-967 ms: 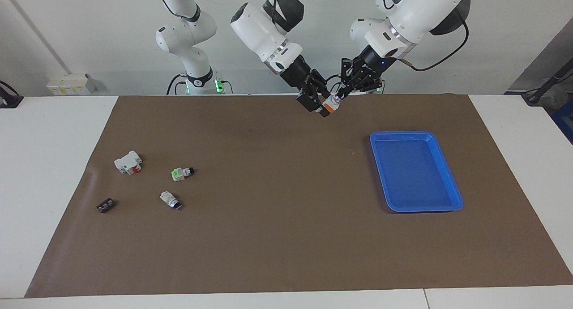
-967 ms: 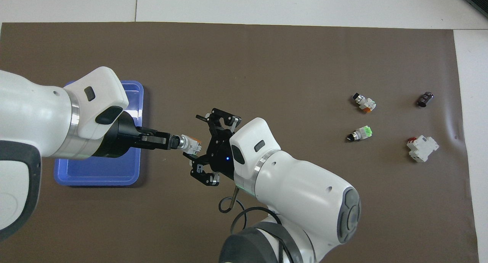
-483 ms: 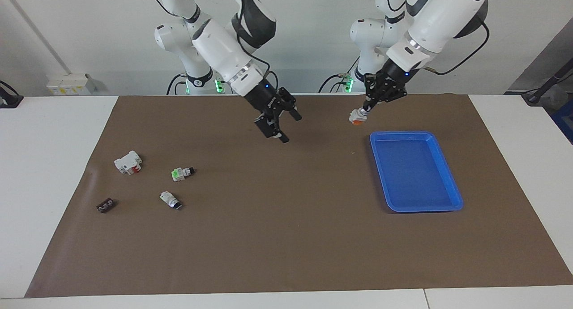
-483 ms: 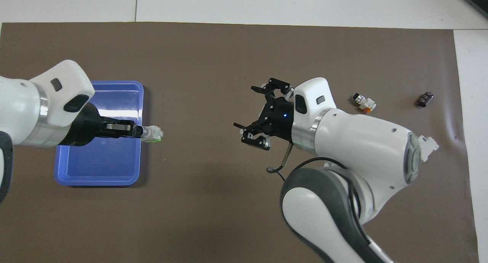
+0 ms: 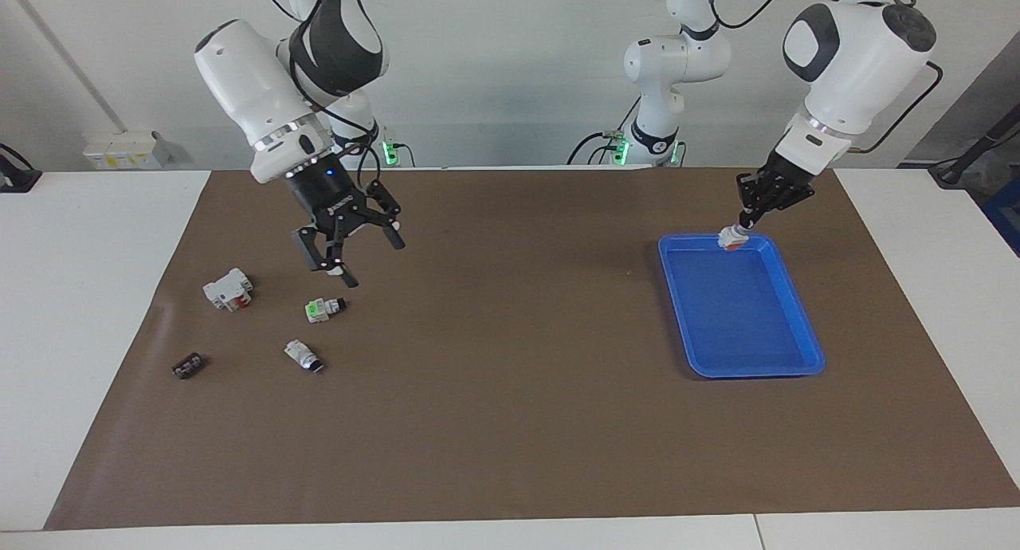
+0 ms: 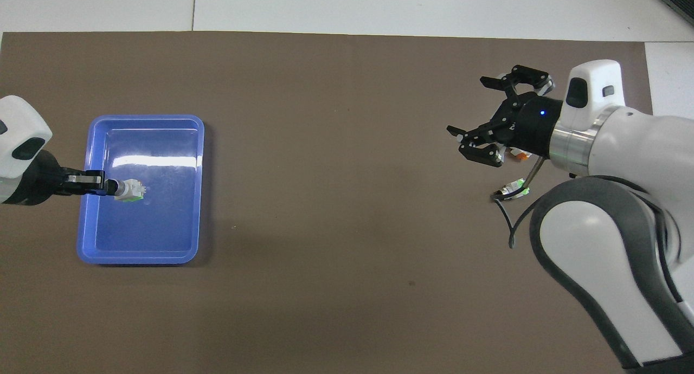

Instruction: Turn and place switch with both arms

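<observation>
— Step in hand?
— Placing, by the look of it. Turning looks done. Left gripper pinched shut on the switch, gripping its knob end, white body pointing down and tilted. Held over the blue tray, above the end nearer to the robots.
— Touching the tray floor yet?
— No. Seems well clear of it.
— And the right gripper?
— Spread wide, holding nothing. Hangs over the brown mat toward the right arm's end of the table, above and just beside the green-faced switch. Close by there: a white block with a red lever, another small switch and a small black part. Appears to be moving toward them.
— Next move?
— Probably lower gently until the body rests on the tray floor, then part the fingers and lift straight up. Calls for care: small and light, likely to tip or roll if dragged.
</observation>
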Robot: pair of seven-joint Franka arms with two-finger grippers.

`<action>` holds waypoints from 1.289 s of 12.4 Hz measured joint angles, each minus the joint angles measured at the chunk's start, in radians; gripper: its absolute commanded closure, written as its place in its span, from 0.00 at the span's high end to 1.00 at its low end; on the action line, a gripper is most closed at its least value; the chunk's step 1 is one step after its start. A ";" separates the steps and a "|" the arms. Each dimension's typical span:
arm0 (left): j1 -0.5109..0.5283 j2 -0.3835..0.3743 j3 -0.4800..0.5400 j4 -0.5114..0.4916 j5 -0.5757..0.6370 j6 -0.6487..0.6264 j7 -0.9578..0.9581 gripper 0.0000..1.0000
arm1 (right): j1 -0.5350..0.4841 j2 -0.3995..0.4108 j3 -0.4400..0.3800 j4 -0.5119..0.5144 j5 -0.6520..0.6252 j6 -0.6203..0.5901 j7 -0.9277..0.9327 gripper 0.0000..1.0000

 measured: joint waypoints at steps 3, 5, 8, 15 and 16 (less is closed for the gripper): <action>0.047 0.105 0.000 -0.052 0.070 0.147 0.066 0.00 | -0.054 0.001 -0.003 0.002 -0.290 -0.032 0.421 1.00; 0.072 0.161 0.000 -0.059 0.075 0.211 0.117 0.00 | -0.056 0.001 0.000 0.031 -0.558 -0.146 0.776 1.00; 0.093 0.170 0.000 -0.084 0.075 0.234 0.188 0.35 | -0.061 0.000 0.005 0.101 -0.688 -0.370 1.205 1.00; 0.092 0.206 -0.014 0.209 0.076 -0.080 0.201 0.38 | -0.149 0.006 -0.002 0.246 -0.685 -0.757 1.397 1.00; 0.081 0.225 -0.015 0.298 0.079 -0.154 0.193 0.38 | -0.152 0.007 -0.003 0.270 -0.684 -0.798 1.399 1.00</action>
